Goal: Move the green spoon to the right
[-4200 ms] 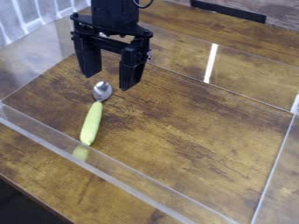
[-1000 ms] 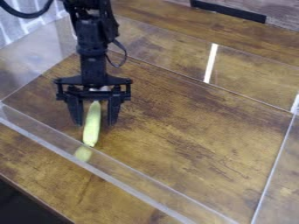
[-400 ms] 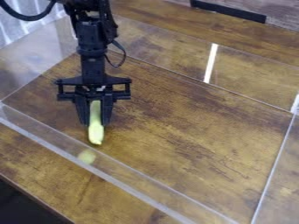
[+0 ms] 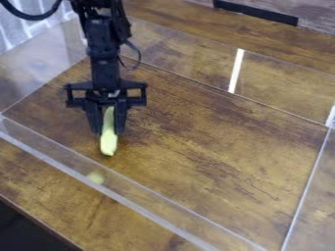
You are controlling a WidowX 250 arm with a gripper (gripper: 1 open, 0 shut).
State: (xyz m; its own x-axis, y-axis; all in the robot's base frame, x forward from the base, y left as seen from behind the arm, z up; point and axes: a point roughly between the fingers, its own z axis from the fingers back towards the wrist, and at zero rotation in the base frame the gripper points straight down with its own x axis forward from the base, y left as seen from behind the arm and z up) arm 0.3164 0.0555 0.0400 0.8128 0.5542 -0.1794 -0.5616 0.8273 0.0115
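The green spoon (image 4: 108, 142) shows as a yellow-green handle hanging out below the black gripper (image 4: 109, 125), left of centre in the clear-walled tray. The fingers stand close together on the handle's upper part, so the gripper is shut on the spoon. The handle's lower end appears lifted slightly off the wooden floor. The spoon's metal bowl is hidden behind the fingers.
A clear acrylic wall (image 4: 144, 201) runs along the front edge and another (image 4: 320, 157) along the right side. The wooden table (image 4: 222, 147) stretches to the right of the gripper. A dark object (image 4: 262, 8) lies at the far edge.
The fingers closed inward onto the spoon's handle. Gripper and spoon have since risen slightly.
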